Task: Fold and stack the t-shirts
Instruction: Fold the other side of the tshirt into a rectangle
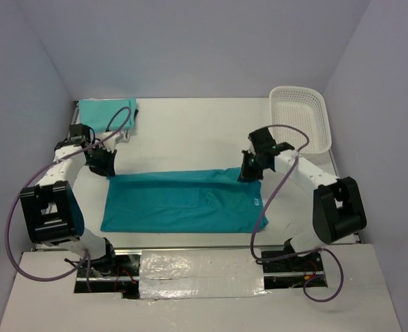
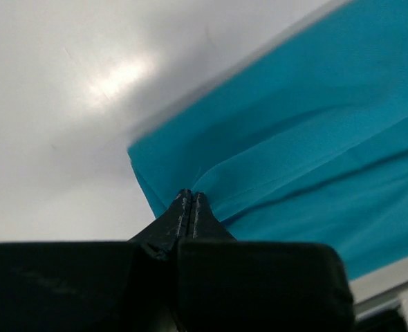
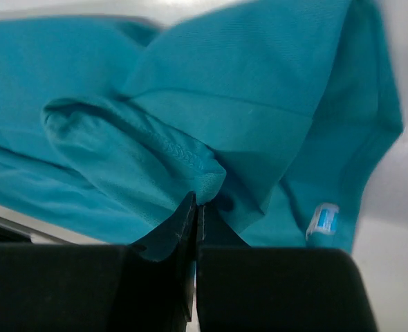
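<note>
Fold step on teal t-shirt (image 1: 180, 200), flat on the surface (image 1: 190, 135) between the arms. Left jaws pinched shut on its far-left corner, right jaws pinched shut on bunched cloth at its far-right edge. Next, probably: lift both ends evenly and carry the far edge over to around the middle of the shirt.

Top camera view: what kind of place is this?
Probably a robot lab booth, not a home: plain walls box in a white table, a left arm and right arm are bolted at its near edge, plus a teal t-shirt and laundry basket.
</note>
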Available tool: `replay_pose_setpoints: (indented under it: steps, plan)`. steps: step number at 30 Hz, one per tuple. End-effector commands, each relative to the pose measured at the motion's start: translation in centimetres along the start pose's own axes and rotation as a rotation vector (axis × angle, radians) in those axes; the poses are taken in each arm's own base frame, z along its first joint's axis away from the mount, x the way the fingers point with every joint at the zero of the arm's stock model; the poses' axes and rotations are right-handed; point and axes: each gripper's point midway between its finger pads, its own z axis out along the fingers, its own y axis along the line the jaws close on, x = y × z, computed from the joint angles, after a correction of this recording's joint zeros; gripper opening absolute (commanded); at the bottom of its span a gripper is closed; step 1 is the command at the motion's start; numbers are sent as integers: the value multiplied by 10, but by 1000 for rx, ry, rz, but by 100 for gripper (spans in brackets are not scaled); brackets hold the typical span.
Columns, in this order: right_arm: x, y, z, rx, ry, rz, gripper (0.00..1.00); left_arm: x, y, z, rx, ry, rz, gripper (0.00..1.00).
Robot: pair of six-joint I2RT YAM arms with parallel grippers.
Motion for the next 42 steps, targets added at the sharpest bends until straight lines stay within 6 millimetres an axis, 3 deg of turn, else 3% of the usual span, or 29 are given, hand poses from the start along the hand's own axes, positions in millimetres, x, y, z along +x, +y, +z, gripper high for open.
replay_pose_setpoints:
  steps: [1,3,5,12,16,19,20,22,23,25,26,28,29,31,32,33,34,36,37,38,39,40,41,42]
  plan:
    - [14,6,-8,-46,-68,18,0,45,-7,-7,8,109,58,0]
    - [32,1,-1,-44,-43,37,0,63,-12,-3,13,143,54,0]
    - [42,-3,3,-37,-27,52,0,67,-13,0,9,148,50,0]
    - [37,0,3,-15,-27,32,0,49,-3,2,-3,112,37,0]
    - [46,-4,1,-4,-12,13,0,53,-2,1,-2,130,70,0]
    - [69,-6,9,-36,55,15,15,75,-6,2,17,206,110,2]
    - [82,-9,12,-32,88,17,27,81,-7,2,23,225,121,5]
    - [96,-14,13,-17,123,25,36,100,-7,1,14,288,141,19]
    - [106,-22,12,9,141,32,44,111,-5,1,-4,330,151,34]
    - [114,-30,9,29,151,37,57,117,-2,0,-19,355,158,50]
    - [114,-31,7,36,145,36,60,117,0,-2,-24,362,160,67]
    - [105,-30,-6,50,100,28,60,108,2,-6,-30,347,151,73]
    - [101,-29,-11,53,81,28,60,90,8,-12,-46,308,152,99]
    - [89,-22,-29,43,21,46,60,69,0,-21,10,249,129,99]
    - [86,-20,-35,41,8,56,61,43,5,-32,0,190,142,99]
    - [88,-19,-45,43,-5,89,63,36,0,-38,27,174,130,99]
    - [84,-18,-52,46,-29,103,71,22,-3,-41,52,125,128,99]
    - [79,-25,-65,80,-92,141,75,0,3,-47,42,73,113,97]
    - [73,-25,-69,81,-124,142,74,-6,2,-45,55,51,98,94]
    - [67,-22,-73,65,-159,129,70,-19,2,-46,69,15,96,84]
    - [55,-10,-73,10,-200,110,62,-24,-3,-39,111,3,76,74]
    - [47,1,-73,-36,-213,68,34,-39,-6,-39,128,-36,76,60]
    - [42,9,-64,-59,-187,48,23,-56,-24,-35,186,-72,100,37]
    - [26,33,-68,-145,-205,10,9,-63,-33,-29,217,-67,82,28]
